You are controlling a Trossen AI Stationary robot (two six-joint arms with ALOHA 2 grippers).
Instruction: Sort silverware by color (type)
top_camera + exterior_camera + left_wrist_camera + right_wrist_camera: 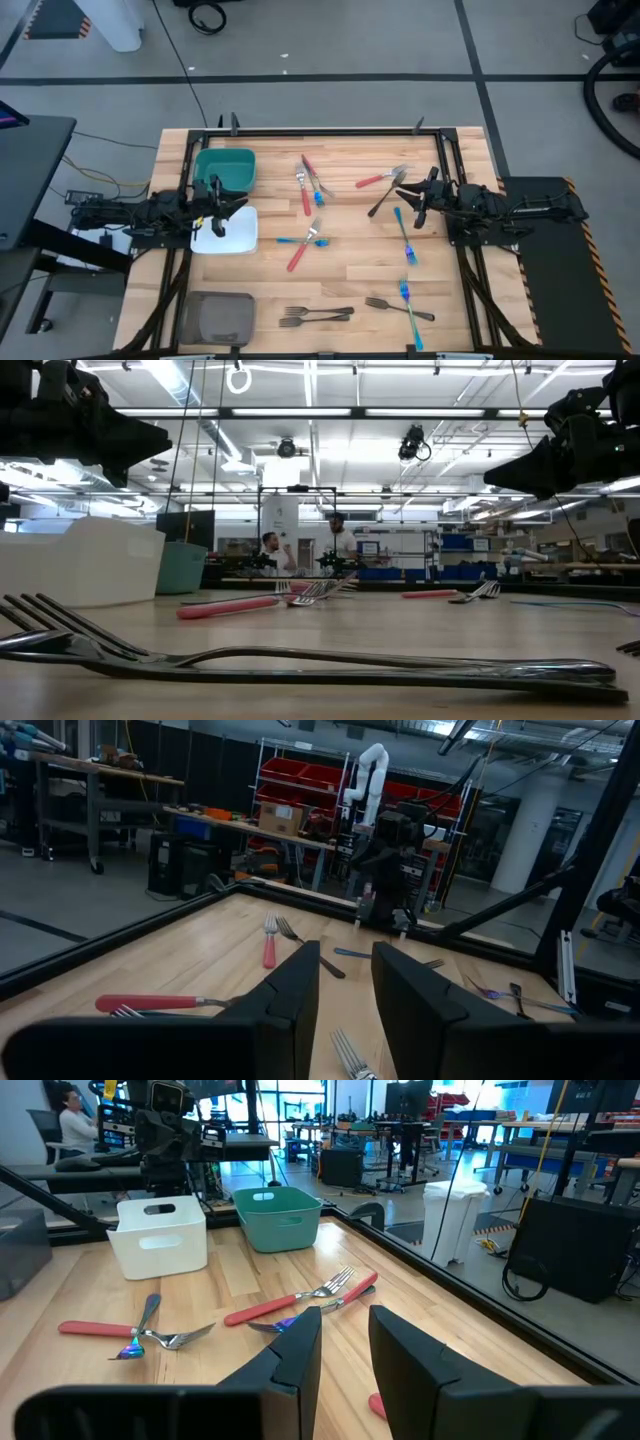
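Silverware lies scattered flat on the wooden table. Red-handled forks (pixel 305 190) (pixel 378 180) (pixel 297 257), blue-handled ones (pixel 404 232) (pixel 411 315) (pixel 297 240) and dark grey forks (pixel 316 315) (pixel 384 197) are all in the high view. My left gripper (pixel 232 212) hovers open over the white bin, holding nothing. My right gripper (pixel 408 203) hovers open above the table's right part, beside the grey fork and a blue-handled one. The wrist views show each pair of fingers apart with nothing between: left (pixel 345 990), right (pixel 345 1345).
A green bin (pixel 225 168) and a white bin (pixel 226 232) stand at the table's left, and a grey bin (pixel 220 318) sits at the near left corner. A black frame rail (pixel 330 130) runs along the far edge. People sit in the room beyond (pixel 270 550).
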